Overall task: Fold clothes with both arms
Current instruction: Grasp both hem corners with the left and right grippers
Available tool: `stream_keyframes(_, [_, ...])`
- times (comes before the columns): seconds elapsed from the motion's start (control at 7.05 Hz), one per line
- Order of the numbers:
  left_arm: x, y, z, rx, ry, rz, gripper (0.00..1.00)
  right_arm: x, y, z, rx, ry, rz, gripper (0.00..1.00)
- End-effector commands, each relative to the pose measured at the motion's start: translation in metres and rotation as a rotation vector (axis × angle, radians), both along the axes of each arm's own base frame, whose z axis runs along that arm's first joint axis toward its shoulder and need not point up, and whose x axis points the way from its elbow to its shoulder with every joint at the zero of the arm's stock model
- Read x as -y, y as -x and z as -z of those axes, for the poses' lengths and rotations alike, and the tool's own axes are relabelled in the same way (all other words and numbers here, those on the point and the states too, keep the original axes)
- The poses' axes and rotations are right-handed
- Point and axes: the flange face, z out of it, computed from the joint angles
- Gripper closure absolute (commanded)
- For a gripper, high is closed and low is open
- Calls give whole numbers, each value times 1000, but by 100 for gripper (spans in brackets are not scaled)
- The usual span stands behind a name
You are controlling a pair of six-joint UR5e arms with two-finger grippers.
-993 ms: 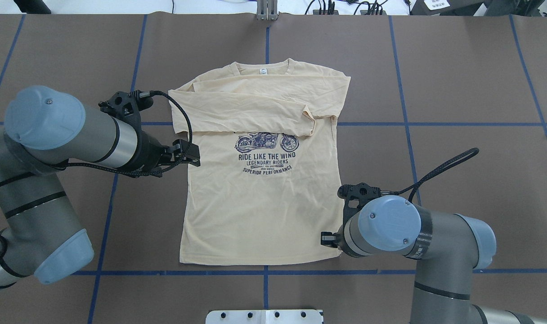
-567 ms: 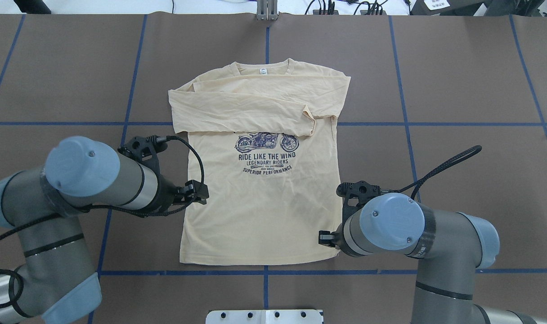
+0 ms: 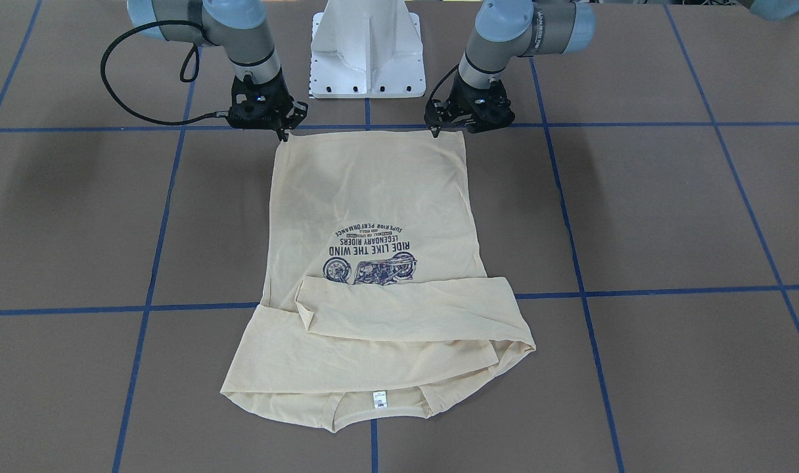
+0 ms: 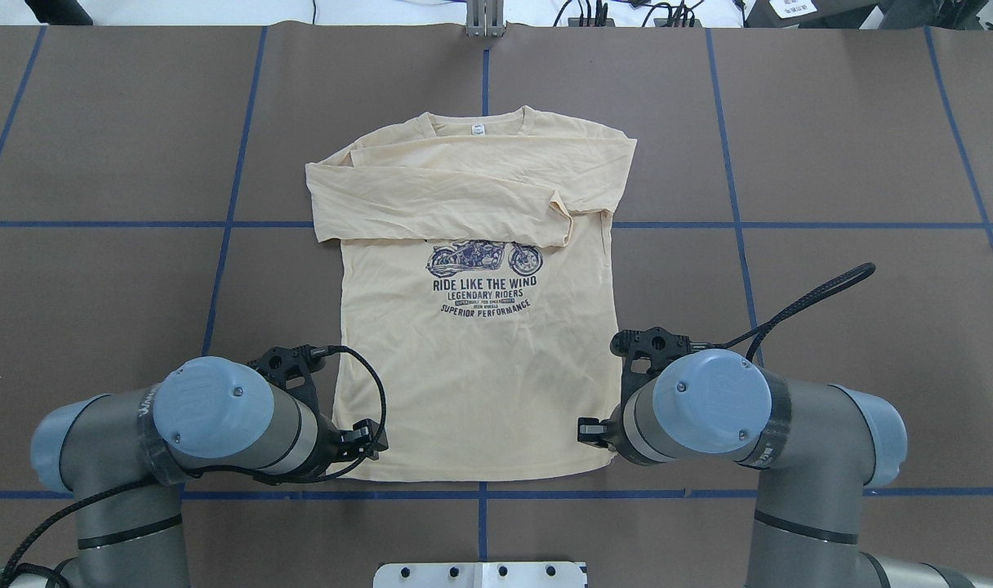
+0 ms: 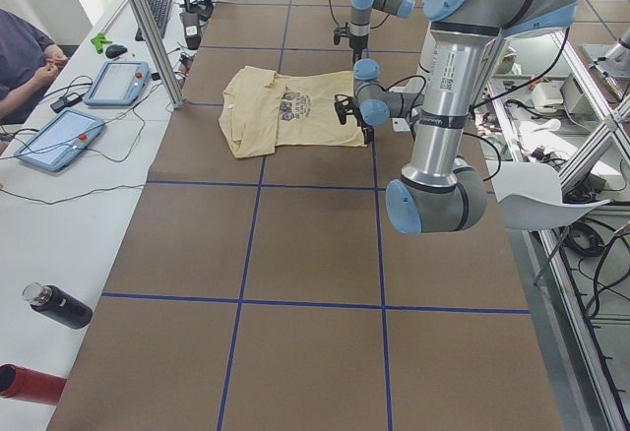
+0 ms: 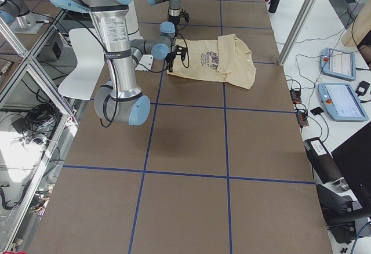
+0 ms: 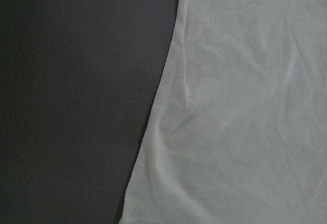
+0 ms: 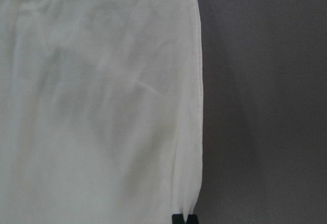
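shirt [image 4: 472, 367] flat at centre of table [image 4: 831, 367], collar far. Sleeves [image 4: 431, 200] folded across chest: done. left gripper [image 4: 374, 443] and right gripper [image 4: 585, 429] at the near hem corners; left spread, right shut. Hem-to-collar fold remains.

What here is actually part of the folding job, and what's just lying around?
Part of the job: pale cream-yellow long-sleeved shirt, left arm's black gripper, right arm's black gripper.
Lying about: black bottle, red cylinder, two grey tablets with red buttons on the side bench.
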Motion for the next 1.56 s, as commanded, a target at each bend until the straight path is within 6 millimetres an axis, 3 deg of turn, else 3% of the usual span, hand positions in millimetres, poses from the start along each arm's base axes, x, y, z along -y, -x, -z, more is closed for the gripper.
stream_keyframes(0.0, [-2,-9,-10,24,8,1,20,4,-3,1,3,1,-6,100])
stream_keyframes(0.43, [8,-4,-11,28,10,20,30,7,-5,2,4,2,-11,100])
stream_keyframes(1.13, [4,-5,-13,32,14,17,45,12,-8,1,3,2,-20,100])
stream_keyframes(1.42, [1,-7,-13,33,32,23,69,12,-8,0,2,3,-20,100])
